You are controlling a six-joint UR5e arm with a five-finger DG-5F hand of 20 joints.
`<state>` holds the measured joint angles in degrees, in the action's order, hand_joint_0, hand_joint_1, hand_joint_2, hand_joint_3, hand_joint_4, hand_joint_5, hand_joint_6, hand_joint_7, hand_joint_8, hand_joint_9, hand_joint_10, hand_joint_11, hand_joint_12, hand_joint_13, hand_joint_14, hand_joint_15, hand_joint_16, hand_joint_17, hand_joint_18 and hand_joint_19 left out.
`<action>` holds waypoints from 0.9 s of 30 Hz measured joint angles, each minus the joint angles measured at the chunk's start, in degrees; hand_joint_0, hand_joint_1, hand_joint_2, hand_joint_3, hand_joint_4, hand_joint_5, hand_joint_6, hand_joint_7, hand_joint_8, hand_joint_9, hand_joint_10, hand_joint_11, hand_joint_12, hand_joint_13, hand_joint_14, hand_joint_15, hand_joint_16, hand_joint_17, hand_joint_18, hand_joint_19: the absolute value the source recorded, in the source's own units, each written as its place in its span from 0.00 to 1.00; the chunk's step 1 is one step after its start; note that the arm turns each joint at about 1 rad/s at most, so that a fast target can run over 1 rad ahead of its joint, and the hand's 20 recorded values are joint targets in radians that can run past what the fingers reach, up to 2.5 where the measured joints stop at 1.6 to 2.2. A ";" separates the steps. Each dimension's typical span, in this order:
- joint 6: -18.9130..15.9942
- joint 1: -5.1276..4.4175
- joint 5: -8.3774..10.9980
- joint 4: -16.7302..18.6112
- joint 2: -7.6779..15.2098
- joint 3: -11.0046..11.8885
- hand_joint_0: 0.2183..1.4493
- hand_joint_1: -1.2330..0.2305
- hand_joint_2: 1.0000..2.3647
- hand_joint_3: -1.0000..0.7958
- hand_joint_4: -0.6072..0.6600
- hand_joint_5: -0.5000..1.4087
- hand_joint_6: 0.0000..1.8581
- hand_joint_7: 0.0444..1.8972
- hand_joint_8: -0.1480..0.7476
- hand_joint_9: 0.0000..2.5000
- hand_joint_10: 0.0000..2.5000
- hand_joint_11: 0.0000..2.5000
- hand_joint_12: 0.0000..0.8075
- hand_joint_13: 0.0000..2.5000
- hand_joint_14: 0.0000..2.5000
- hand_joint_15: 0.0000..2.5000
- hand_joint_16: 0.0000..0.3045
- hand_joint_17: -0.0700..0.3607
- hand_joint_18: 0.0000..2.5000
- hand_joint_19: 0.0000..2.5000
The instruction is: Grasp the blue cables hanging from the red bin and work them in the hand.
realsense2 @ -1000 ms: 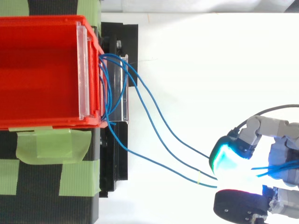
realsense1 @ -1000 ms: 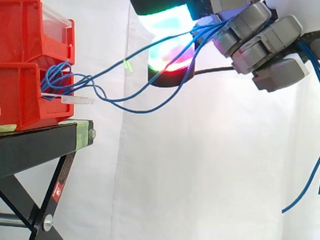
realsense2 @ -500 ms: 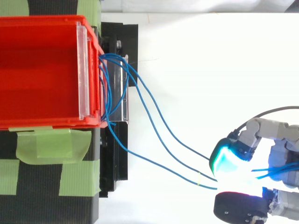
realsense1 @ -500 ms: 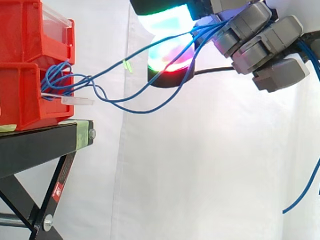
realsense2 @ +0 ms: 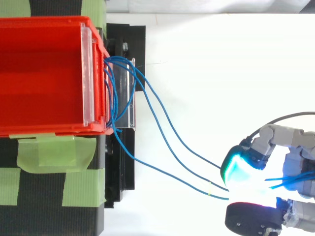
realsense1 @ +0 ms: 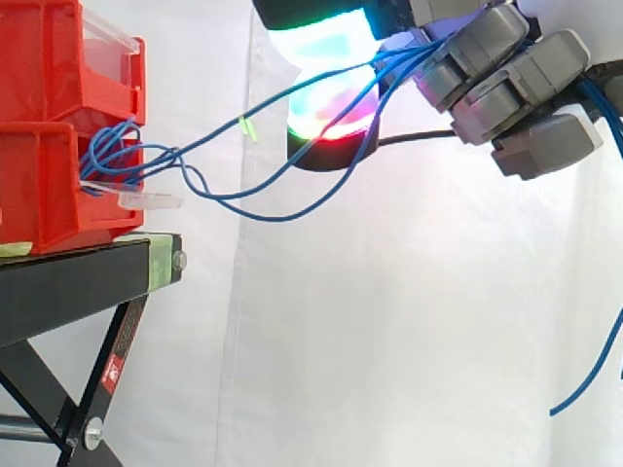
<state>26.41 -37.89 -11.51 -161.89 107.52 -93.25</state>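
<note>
Hand (realsense1: 506,88) clenched on blue cables (realsense1: 277,218) | unmoved since earlier | cables sag from red bin (realsense1: 39,185) as before

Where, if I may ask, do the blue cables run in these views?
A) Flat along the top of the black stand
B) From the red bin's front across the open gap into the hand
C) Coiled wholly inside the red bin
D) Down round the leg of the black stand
B: the blue cables leave the front of the red bin and sag across open space up into the curled fingers of the hand.
</note>
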 measured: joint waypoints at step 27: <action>0.03 -0.07 -0.07 0.00 -0.02 0.00 0.56 0.41 0.02 0.32 0.69 0.42 0.46 0.67 0.67 0.23 1.00 1.00 0.57 0.37 1.00 0.54 0.17 0.43 0.61 0.54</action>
<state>26.43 -37.96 -11.59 -161.89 107.50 -93.25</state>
